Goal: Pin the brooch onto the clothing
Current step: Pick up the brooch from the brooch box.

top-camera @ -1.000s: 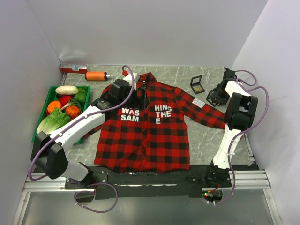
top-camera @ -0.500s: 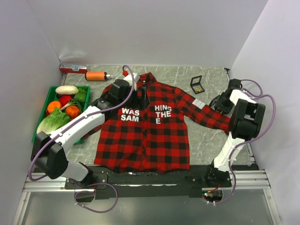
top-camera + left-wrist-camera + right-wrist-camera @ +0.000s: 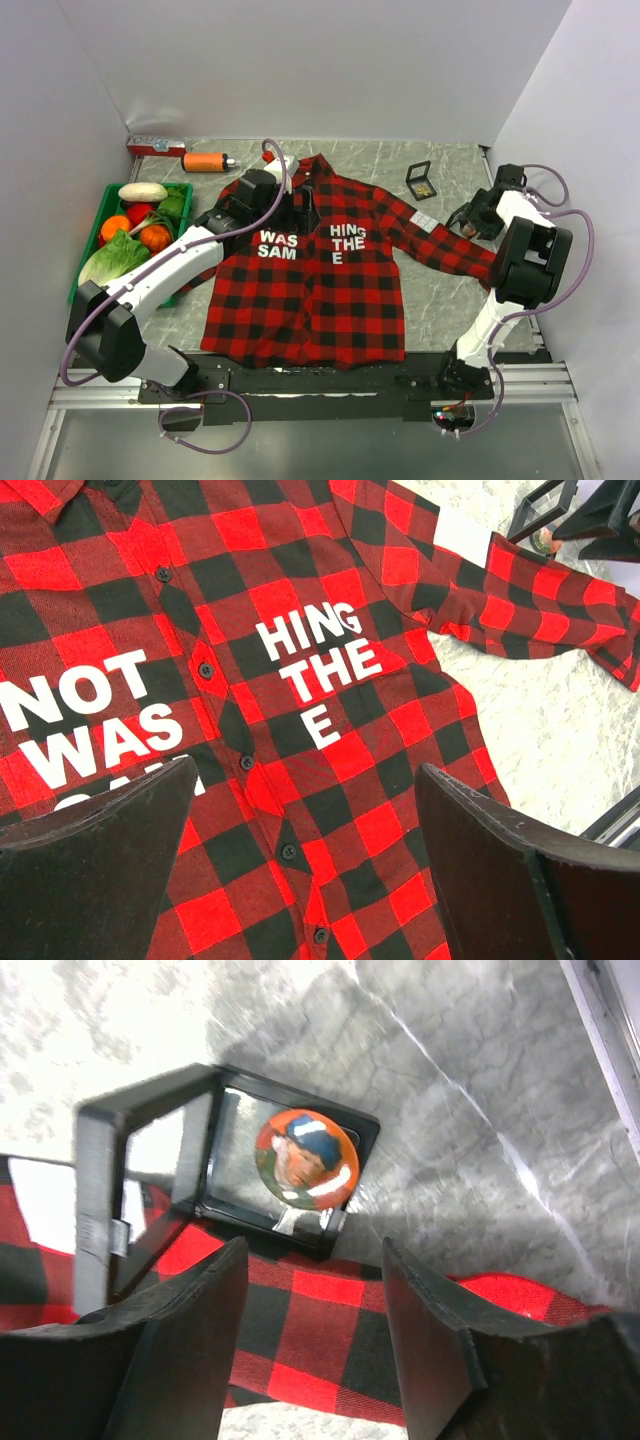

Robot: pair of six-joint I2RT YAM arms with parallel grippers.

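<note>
plaid shirt (image 3: 300, 300) lies flat, left gripper (image 3: 305, 770) hanging spread wide over its chest, right gripper (image 3: 315, 1260) parted and empty near a round brooch (image 3: 305, 1160) in a black case (image 3: 98, 1200).

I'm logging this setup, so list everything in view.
shirt: one, red-and-black plaid with white lettering, spread flat mid-table
cases: two, black, open, on the table's right side, one beside a sleeve, one farther back
brooch: one, round, orange, blue and green, in the case beside the sleeve
crate: one, green, left of the shirt
produce: several pieces, white, orange, red and green, in the crate
bottle: one, orange, back left
box: one, red, back-left corner
table: one, grey marble, under everything
left gripper: one, black fingers, open over the shirt's chest
right gripper: one, black fingers, open near the brooch's case
</note>
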